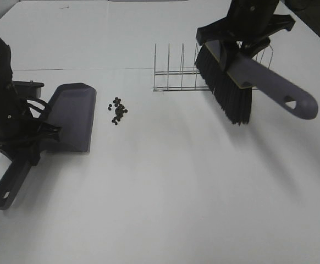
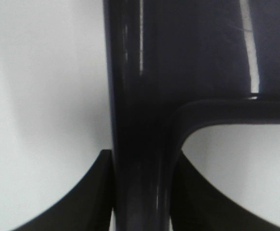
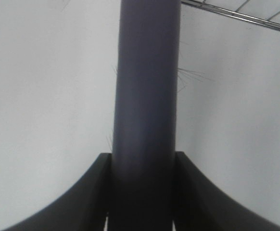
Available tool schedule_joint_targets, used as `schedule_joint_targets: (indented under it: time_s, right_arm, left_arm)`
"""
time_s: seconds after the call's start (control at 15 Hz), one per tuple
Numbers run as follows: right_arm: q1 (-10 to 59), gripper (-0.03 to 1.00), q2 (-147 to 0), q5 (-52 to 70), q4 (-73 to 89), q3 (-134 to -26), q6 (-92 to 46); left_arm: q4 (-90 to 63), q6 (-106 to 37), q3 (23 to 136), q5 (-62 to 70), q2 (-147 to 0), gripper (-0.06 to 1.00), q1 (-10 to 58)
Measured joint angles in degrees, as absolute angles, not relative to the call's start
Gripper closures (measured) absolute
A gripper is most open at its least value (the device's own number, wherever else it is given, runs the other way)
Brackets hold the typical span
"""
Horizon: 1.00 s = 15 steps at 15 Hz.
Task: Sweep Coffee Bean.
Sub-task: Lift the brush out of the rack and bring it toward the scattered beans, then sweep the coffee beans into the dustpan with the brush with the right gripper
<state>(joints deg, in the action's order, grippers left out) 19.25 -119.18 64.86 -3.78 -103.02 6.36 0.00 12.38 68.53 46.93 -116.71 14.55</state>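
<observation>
A small cluster of dark coffee beans (image 1: 117,110) lies on the white table, just right of the grey dustpan (image 1: 73,115). My left gripper (image 1: 31,140) is shut on the dustpan's handle (image 2: 140,144), with the pan flat on the table and its open edge facing the beans. My right gripper (image 1: 242,41) is shut on the grey brush's handle (image 3: 147,96) and holds the brush (image 1: 226,82) in the air at the right rear, black bristles pointing down-left, well apart from the beans.
A wire rack (image 1: 182,71) stands at the back, behind and partly under the raised brush; its top rail shows in the right wrist view (image 3: 236,14). The white table (image 1: 165,192) spreads toward the front.
</observation>
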Motion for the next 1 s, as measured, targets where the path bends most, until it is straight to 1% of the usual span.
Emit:
schedule_joint_targets:
  time_s: [0.27,0.4,0.53,0.67,0.8,0.87,1.0]
  right_arm:
    - [25.5,0.70,-126.7,62.9,-7.4,-103.6,8.5]
    - [28.4,0.70,-131.2,62.1,-7.7,-106.8,8.7]
    - [30.5,0.70,-134.8,62.1,-7.9,-112.1,8.7]
    - [32.2,0.70,-139.4,65.1,-7.7,-118.4,8.4]
    - [32.8,0.70,-143.8,69.2,-6.4,-125.4,6.6]
    - [32.8,0.70,-147.4,70.6,-3.9,-131.3,4.5]
    - [32.9,0.70,-150.2,70.8,0.0,-136.9,2.0]
  left_arm:
    - [-0.7,12.0,68.5,44.9,-118.6,0.67,14.6]
    - [-0.9,11.6,68.5,44.7,-118.7,0.67,14.6]
    - [-0.9,11.6,68.5,44.7,-118.8,0.67,14.6]
    - [-0.9,11.6,68.5,44.7,-118.8,0.67,14.6]
    - [-0.9,11.6,68.5,44.6,-118.8,0.67,14.6]
    - [-0.9,11.6,68.5,44.6,-118.8,0.67,14.6]
    - [-1.0,11.6,68.5,44.6,-118.8,0.67,14.6]
